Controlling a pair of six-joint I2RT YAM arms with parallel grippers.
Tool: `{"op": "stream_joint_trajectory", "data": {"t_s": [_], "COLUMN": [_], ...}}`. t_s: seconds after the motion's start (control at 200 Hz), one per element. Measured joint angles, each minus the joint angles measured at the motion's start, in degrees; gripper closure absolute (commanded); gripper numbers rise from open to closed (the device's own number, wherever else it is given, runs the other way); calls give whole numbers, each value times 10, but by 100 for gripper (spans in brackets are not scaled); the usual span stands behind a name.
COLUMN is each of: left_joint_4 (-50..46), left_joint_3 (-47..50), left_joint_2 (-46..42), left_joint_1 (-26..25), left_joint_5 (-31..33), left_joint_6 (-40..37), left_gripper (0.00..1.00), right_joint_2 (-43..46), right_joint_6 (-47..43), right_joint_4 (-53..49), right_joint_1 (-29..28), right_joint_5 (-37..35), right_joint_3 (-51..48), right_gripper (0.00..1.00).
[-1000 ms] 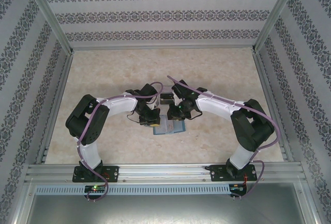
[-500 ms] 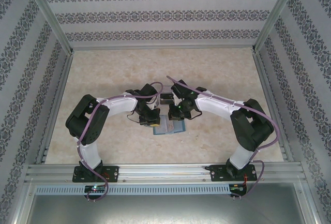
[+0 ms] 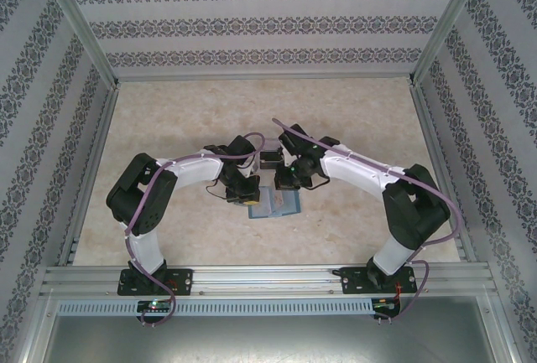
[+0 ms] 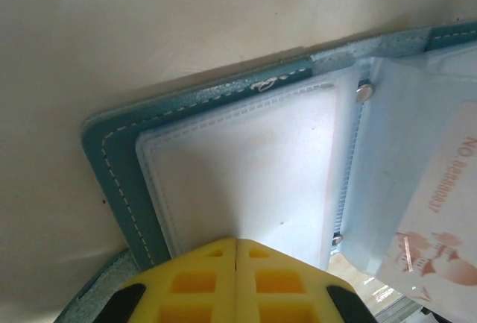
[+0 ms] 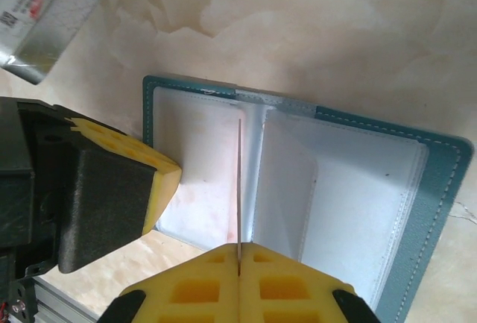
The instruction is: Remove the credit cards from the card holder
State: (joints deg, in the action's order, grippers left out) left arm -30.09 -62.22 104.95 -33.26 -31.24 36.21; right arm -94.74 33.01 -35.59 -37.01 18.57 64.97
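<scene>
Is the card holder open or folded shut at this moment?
Open. The card holder lies spread flat on the table, and both inner halves, with their clear pockets, face up.

Your top external camera sits high behind the arm bases, looking down and forward over the desk (image 3: pixel 352 120), with the bases at 6 o'clock and the back wall at 12. Each wrist camera rides just behind its own jaws, aimed steeply down from very close. All three views share one patch, the open card holder (image 3: pixel 281 206) at mid-desk.
</scene>
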Motion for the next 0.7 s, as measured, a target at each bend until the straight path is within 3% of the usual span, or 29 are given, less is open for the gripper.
{"op": "stream_joint_trajectory", "data": {"t_s": [0.699], "left_joint_4": [-6], "left_joint_3": [-14], "left_joint_2": [0], "left_joint_1": [-10], "left_joint_5": [-6], "left_joint_6": [1], "left_gripper": [93], "right_joint_2": [36], "right_joint_6": [-29], "right_joint_4": [-38], "right_joint_1": [55], "right_joint_5": [-27], "right_joint_3": [47], "right_gripper": [94]}}
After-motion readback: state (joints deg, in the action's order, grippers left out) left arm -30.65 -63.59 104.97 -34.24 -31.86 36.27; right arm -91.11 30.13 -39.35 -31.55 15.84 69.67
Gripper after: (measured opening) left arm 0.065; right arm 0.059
